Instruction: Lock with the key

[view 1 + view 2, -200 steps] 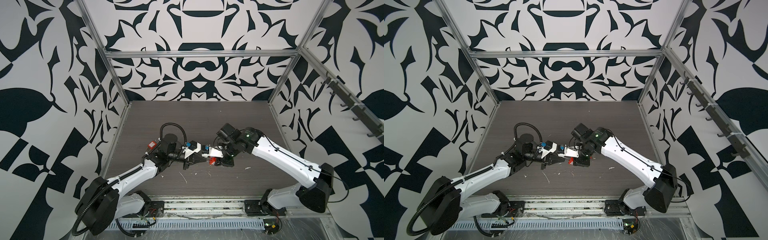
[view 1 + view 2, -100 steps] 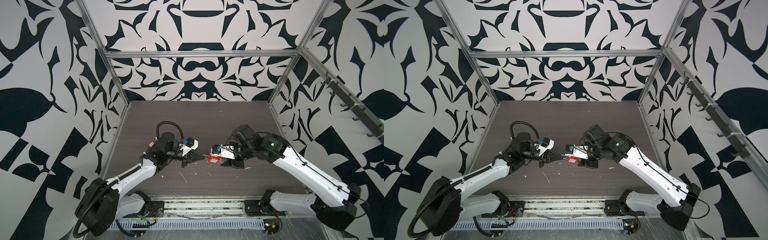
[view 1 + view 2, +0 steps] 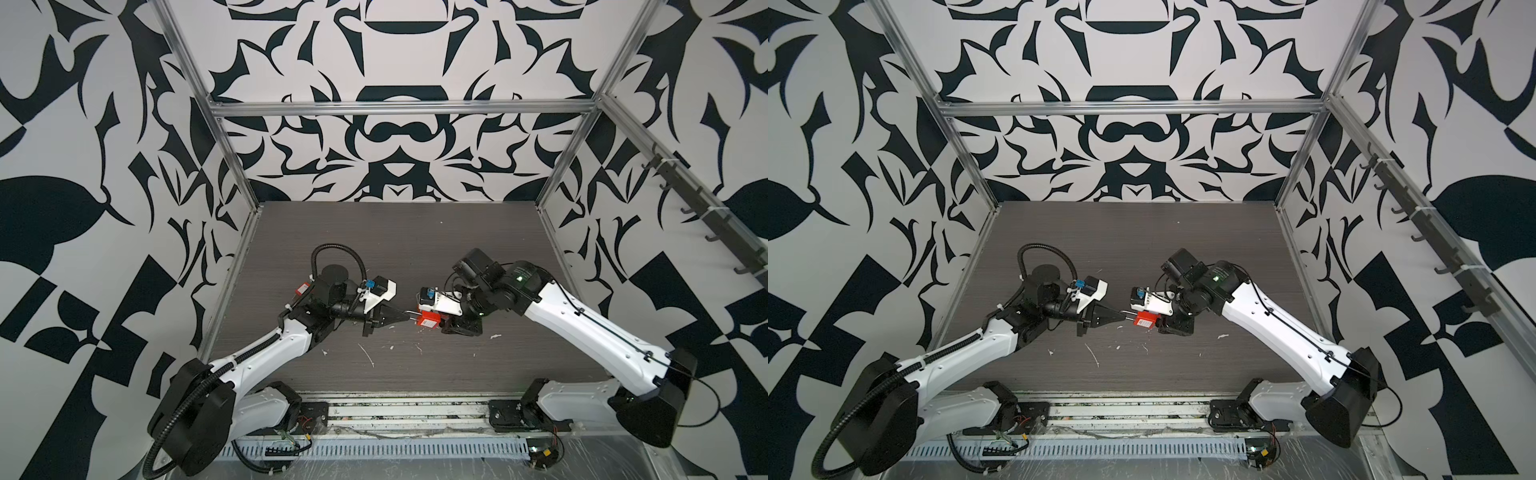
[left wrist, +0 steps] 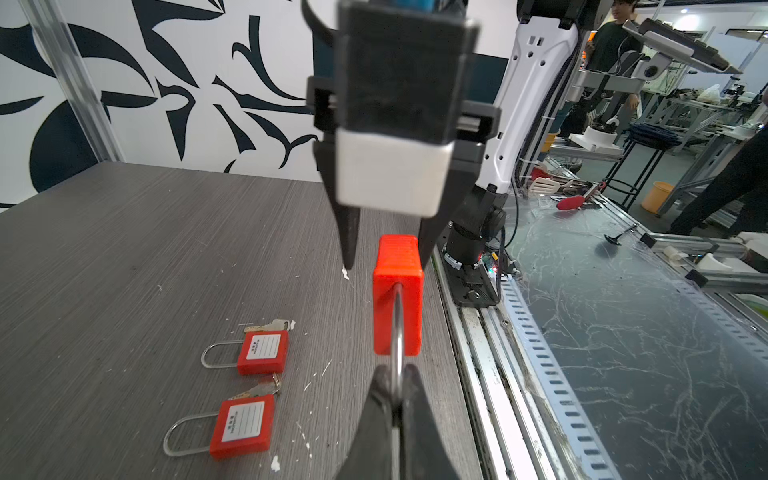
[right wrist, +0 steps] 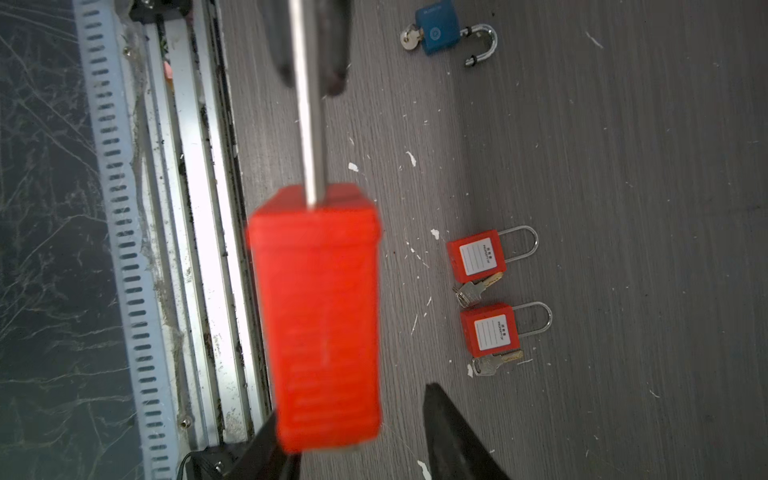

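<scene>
Left gripper [image 4: 397, 374]: my fingers are pressed together on the steel shackle [image 4: 398, 332] of the red padlock [image 4: 397, 299]. In both top views this gripper [image 3: 405, 316] points toward the middle of the table [image 3: 374, 232].
Red padlock, position: I hold it clear of the table surface, between my two grippers, over the middle of the table. The body [image 5: 320, 316] hangs off the shackle [image 5: 309, 124] on the side away from my left fingers.
Right gripper [image 4: 386, 262]: my fingers stand apart, one on each side of the far end of the padlock body. In the right wrist view, one finger [image 5: 449, 432] is clear of the body. The other sits just beside or behind it, and I cannot tell whether it makes contact.
Key of the held padlock: I cannot make it out in any view.
Padlock in top views: visible as a red block [image 3: 1145, 321] at my right gripper [image 3: 1156, 324].
Other items on the table: two red padlocks [image 4: 262, 353] [image 4: 243, 426] lie flat side by side, shackles closed, a key at the base of each. A blue padlock [image 5: 438, 27] lies apart from them with its shackle swung open.
</scene>
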`<state>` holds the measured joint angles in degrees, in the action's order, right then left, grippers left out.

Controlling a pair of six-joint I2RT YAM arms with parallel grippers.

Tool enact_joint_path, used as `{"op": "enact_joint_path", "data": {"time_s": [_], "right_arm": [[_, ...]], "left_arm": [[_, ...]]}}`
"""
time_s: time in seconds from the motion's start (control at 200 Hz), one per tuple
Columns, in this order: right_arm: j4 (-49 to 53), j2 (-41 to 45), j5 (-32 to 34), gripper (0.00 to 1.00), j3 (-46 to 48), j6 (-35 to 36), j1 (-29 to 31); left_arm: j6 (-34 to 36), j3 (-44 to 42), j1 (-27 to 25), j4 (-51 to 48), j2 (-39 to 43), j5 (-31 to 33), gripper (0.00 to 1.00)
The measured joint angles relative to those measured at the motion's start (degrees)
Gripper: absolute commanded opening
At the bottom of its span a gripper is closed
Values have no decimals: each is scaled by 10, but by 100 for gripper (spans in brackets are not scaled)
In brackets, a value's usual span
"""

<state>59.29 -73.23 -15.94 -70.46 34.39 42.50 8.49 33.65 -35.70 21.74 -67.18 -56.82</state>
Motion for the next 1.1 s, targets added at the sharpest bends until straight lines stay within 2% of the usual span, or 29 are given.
{"op": "enact_joint_path", "data": {"time_s": [0.315,0.51,0.72,0.865,1.1], "right_arm": [[-83,-12,71,48,49,-36,2],[-86,33,63,47,75,-11,2],[-42,102,41,39,83,9,2],[-25,97,19,29,78,14,2],[-26,64,-18,18,46,15,2]], "left_arm": [[-11,0,1,8,0,16,0],[-10,0,0,11,4,14,0],[-3,0,0,3,9,10,0],[2,1,0,-4,9,6,0],[10,1,0,-17,9,0,0]]}}
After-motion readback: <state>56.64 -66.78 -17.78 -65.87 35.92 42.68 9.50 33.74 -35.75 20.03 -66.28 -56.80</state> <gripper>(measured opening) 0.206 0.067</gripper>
